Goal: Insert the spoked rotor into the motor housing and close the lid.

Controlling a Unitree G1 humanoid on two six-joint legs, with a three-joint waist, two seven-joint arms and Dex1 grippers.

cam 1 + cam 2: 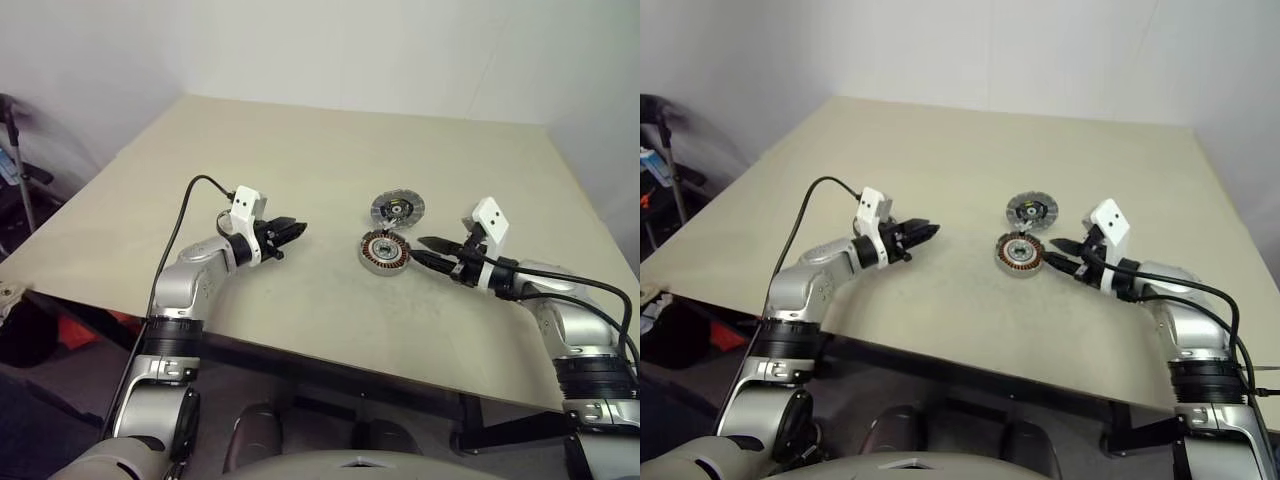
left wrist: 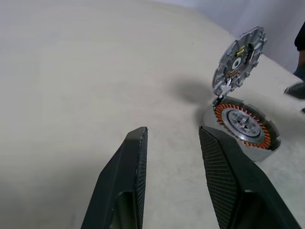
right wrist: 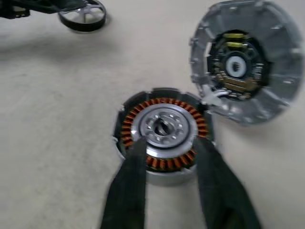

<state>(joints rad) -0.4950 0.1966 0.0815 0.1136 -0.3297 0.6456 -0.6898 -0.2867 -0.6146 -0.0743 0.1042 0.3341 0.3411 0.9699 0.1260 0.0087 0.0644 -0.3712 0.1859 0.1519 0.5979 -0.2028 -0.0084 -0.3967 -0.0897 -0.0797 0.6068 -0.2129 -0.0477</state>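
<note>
Reaching in from the left over a pale beige counter [image 1: 300, 140], the left claw [image 1: 290, 232] has its black fingers parted with nothing between them. The palm-sized silver spoked rotor [image 3: 82, 19] sits right by that claw; whether it is carried or lying down cannot be told. Near the middle rests the round metal motor housing [image 1: 385, 250], copper windings ringing a silver hub and no rotor inside. The ribbed grey lid [image 1: 398, 208] stands tilted up at its far edge. The right claw [image 1: 428, 252], fingers a little apart, points at the housing's near rim. Insertion looks not yet done; next, the rotor needs centring over the hub. White walls surround the counter, with dark clutter on the floor at left.
</note>
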